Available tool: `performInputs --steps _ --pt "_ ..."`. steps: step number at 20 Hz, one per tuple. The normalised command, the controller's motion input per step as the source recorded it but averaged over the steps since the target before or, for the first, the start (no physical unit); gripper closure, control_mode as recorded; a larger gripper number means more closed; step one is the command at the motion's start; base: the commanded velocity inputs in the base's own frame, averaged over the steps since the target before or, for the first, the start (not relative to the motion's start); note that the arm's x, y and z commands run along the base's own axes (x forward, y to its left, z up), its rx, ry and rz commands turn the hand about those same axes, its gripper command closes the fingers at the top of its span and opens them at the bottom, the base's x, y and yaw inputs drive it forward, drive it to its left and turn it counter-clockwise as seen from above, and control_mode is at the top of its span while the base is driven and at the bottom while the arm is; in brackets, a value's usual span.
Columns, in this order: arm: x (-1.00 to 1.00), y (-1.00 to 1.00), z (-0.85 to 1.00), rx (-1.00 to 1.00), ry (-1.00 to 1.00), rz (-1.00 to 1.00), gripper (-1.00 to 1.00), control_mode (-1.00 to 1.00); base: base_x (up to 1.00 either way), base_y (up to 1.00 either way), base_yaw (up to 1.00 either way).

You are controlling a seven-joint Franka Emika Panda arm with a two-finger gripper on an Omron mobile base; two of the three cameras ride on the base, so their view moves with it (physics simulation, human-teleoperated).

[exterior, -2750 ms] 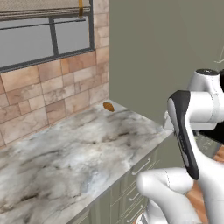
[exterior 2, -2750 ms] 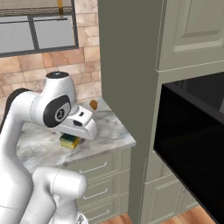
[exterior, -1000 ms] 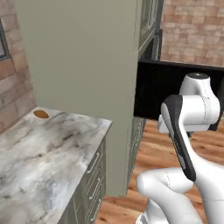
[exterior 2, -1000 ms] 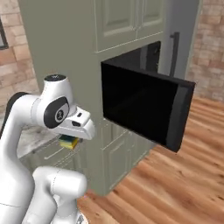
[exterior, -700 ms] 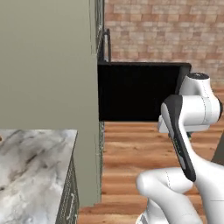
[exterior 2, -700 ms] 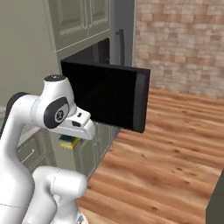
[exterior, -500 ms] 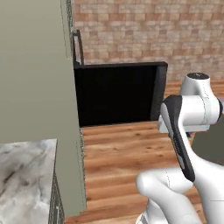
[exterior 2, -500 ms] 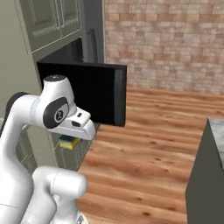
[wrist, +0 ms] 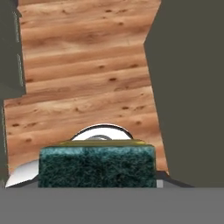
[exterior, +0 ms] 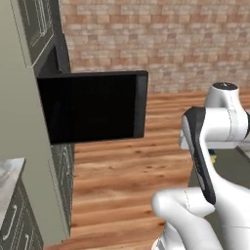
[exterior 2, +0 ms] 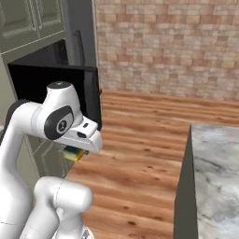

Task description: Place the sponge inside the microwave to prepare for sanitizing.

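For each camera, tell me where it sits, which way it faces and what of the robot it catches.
Left base view: behind the arm's left, facing the open microwave door; arm at lower right.
Right base view: behind its right, same door, brick wall; arm lower left, sponge under the hand.
Hand view: on the hand, looking down at wood floor; sponge at bottom.
Shared: sponge, floor.
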Motion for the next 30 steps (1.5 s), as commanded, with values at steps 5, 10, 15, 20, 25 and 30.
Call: performInputs --steps 5,10,15,20,25,30 --pt "0.00 0.00 0.00 0.00 0.00 0.00 1.00 1.00 0.30 -0.90 0.17" --pt "0.00 0.00 0.00 0.00 0.00 0.00 1.00 1.00 0.64 -0.48 0.00" --pt "0.00 0.00 0.00 0.00 0.00 0.00 1.00 1.00 0.66 -0.22 -0.10" --pt "0.00 0.00 0.00 0.00 0.00 0.00 1.00 1.00 0.62 -0.48 -0.07" --pt "0.00 0.00 0.00 0.00 0.00 0.00 1.00 1.00 0.68 -0.73 0.00" --pt "0.00 0.00 0.00 0.00 0.00 0.00 1.00 1.00 0.70 -0.31 -0.02"
